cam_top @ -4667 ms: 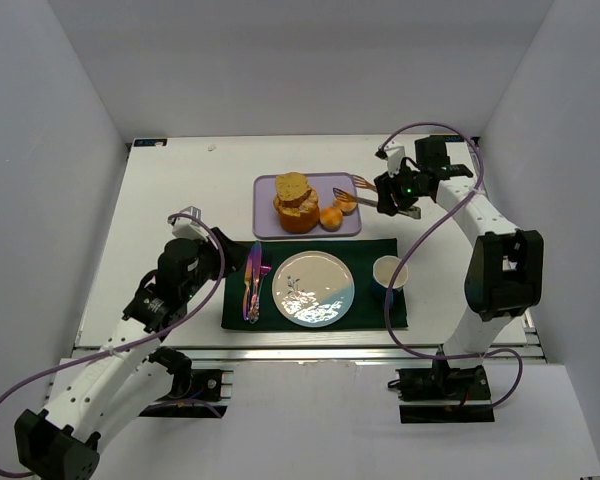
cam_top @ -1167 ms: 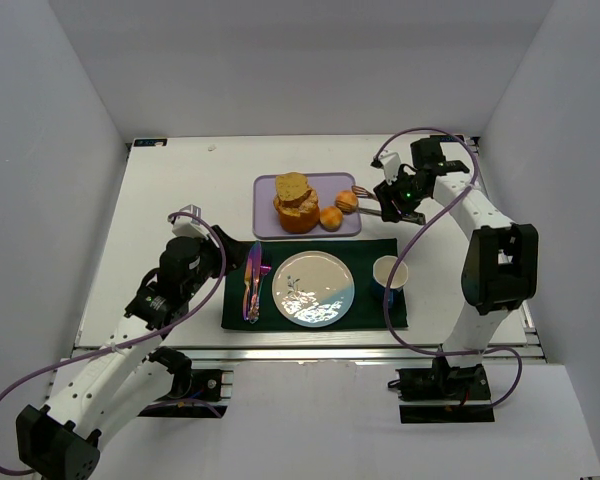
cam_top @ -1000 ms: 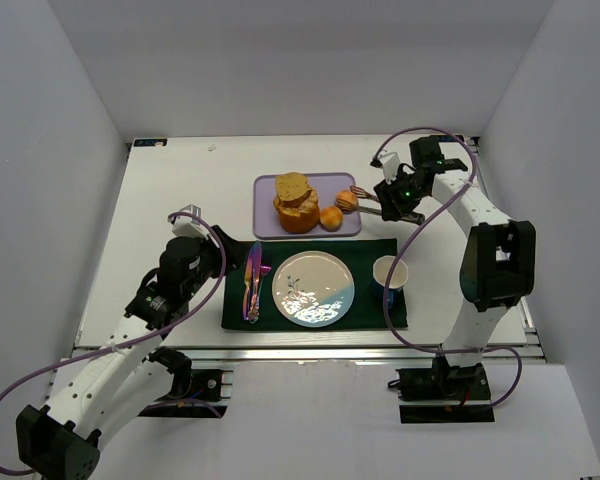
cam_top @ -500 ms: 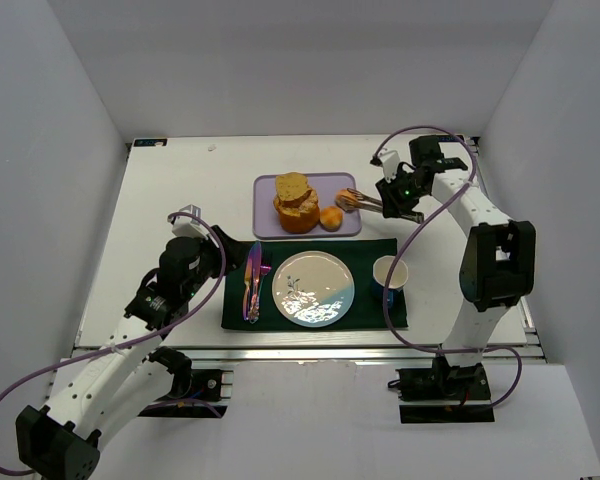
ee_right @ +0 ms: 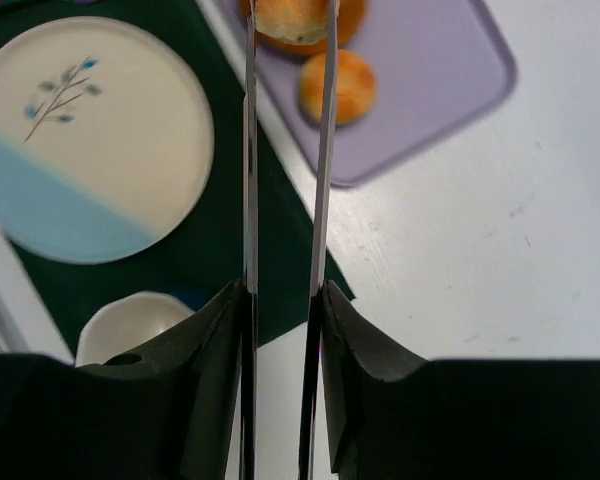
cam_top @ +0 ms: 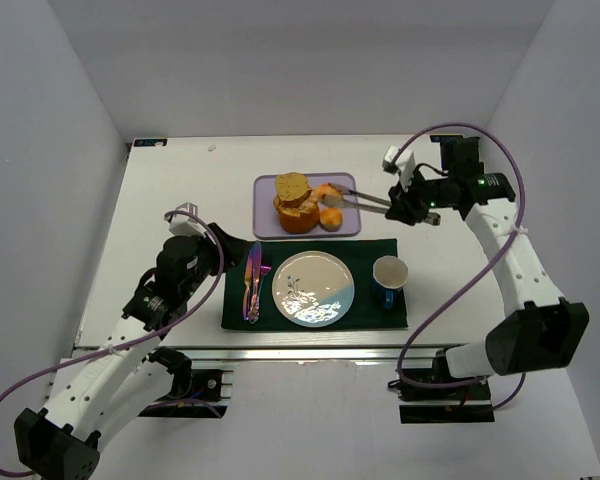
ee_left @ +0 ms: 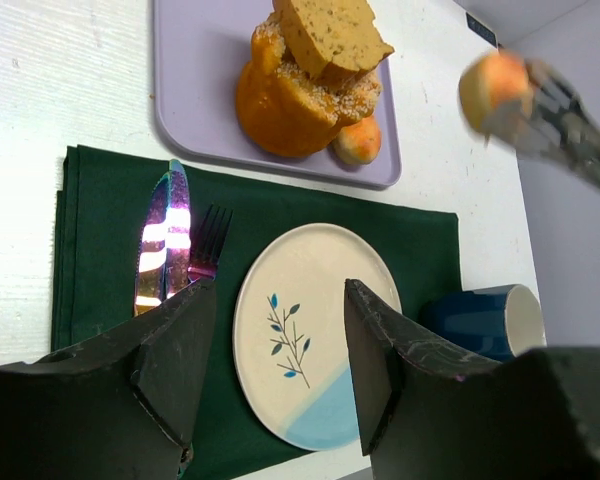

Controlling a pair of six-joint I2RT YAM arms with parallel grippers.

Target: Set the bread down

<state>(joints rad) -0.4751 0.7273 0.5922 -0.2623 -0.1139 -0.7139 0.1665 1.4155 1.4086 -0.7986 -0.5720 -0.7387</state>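
Your right fingers are clamped on the tongs, whose tips pinch a small roll above the tray, upper centre, held clear, likely for carrying to the plate. Your left fingers sit apart, empty, at lower left.

White table, 3 plain grey walls, even light

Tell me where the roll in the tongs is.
Top view: the roll hangs in the tongs above the purple tray, right of the big loaf.
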